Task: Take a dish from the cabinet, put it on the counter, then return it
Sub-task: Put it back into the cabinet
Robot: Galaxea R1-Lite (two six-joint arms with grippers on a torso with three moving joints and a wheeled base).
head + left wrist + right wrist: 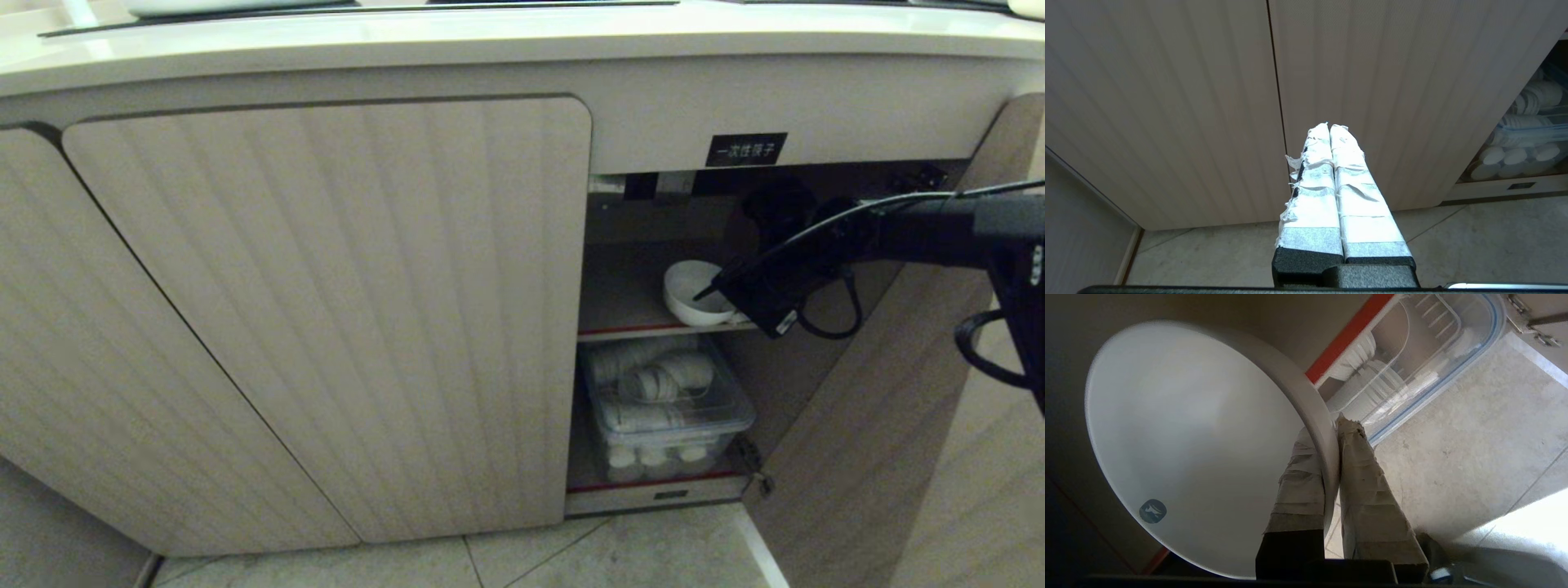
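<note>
The dish (682, 298), a small white bowl, sits tilted at the front of the upper shelf inside the open cabinet (326, 310). My right gripper (712, 291) reaches in from the right and is shut on its rim. The right wrist view shows the dish (1188, 437) close up, with the right gripper (1331, 426) pinching the rim, one taped finger inside the bowl and one outside. I cannot tell whether the dish touches the shelf. The counter (490, 41) runs along the top. My left gripper (1329, 127) is parked, shut and empty, before the closed ribbed doors.
A clear plastic bin (665, 408) of stacked white cups fills the lower shelf, under the red shelf edge (645, 331). The cabinet's right door (857, 425) stands open beside my right arm. A black label (745, 149) hangs above the opening. Tiled floor (612, 555) lies below.
</note>
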